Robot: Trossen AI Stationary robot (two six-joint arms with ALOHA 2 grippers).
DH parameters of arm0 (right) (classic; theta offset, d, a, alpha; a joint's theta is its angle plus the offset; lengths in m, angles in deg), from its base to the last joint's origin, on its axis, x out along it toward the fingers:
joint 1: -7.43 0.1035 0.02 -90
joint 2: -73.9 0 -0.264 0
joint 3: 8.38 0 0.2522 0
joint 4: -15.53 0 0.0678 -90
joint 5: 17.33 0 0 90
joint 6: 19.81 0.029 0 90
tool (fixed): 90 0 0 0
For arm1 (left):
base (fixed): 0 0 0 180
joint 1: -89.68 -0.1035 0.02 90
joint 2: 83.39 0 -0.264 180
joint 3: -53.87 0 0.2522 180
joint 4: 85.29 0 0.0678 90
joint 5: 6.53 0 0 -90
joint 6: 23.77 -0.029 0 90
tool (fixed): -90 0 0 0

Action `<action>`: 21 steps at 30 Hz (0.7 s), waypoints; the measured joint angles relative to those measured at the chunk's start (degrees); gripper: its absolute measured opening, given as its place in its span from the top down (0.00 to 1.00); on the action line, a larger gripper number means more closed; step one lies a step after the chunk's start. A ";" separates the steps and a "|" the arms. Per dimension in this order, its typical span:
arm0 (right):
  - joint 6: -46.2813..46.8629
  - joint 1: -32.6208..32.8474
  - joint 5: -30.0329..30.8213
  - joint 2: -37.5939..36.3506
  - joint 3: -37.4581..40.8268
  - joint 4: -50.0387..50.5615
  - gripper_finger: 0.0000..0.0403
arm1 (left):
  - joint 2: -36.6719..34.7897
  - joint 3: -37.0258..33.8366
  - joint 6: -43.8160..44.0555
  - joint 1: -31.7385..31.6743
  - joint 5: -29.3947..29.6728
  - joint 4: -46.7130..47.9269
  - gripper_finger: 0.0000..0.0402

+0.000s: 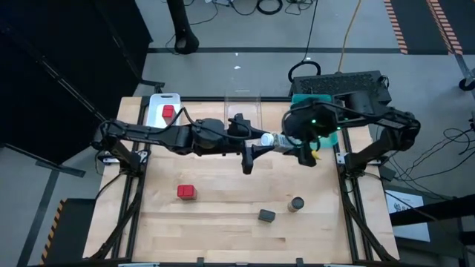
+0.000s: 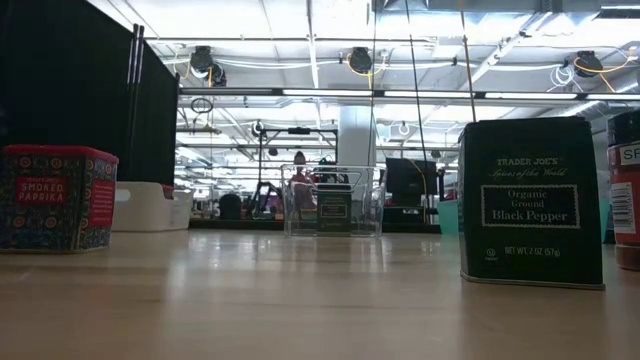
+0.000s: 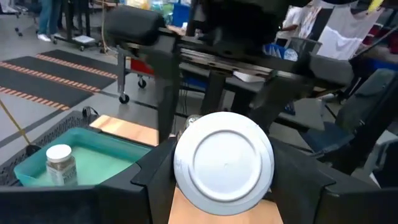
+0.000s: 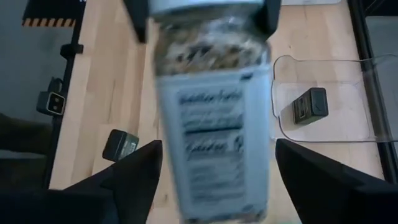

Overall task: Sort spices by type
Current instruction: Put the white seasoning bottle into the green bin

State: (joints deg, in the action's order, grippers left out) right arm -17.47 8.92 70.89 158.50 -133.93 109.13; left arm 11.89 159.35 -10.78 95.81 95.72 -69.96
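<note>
A clear spice jar with a white cap (image 1: 268, 139) hangs level above the table's middle, between both grippers. My left gripper (image 1: 258, 145) comes from the left and is shut on the jar's cap end. My right gripper (image 4: 216, 155) comes from the right and is open, one finger on each side of the jar's body (image 4: 211, 112); I cannot tell whether they touch it. A second clear jar (image 3: 60, 163) stands in the teal tray (image 3: 118, 165). One red tin (image 1: 168, 113) sits in the white tray and another (image 1: 186, 193) on the table. One dark tin (image 4: 309, 106) sits in the clear tray and another (image 1: 266, 216) on the table. My left gripper holds the jar by its white cap (image 3: 186, 186), pinched at the rim between the two fingers (image 3: 149, 180). The fingers come level from the table's left and point along the jar. The jar is lifted clear and lies about level, its base toward the right gripper.
A small round jar (image 1: 297, 203) stands near the dark tin toward the table's near right. The white tray (image 1: 157, 104), clear tray (image 1: 243, 100) and teal tray (image 1: 300, 100) line the far edge. A red tin, a dark tin and the small round jar stand on the wood between the arms and the near edge.
</note>
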 joint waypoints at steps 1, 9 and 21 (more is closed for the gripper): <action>-0.26 -0.02 -0.02 0.45 0.00 -0.01 0.29 | 0.00 0.00 0.00 0.20 0.00 0.11 0.47; -2.60 0.18 -0.97 0.57 0.04 -0.49 0.60 | 0.02 0.00 0.07 1.10 0.57 0.20 0.47; -1.13 0.12 -2.69 -3.01 0.11 -2.55 0.60 | -1.65 0.02 -3.18 1.32 0.25 -0.37 0.13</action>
State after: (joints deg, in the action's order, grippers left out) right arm -18.60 9.03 68.20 155.49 -133.82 106.58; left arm 10.24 159.37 -13.96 97.12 95.97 -70.33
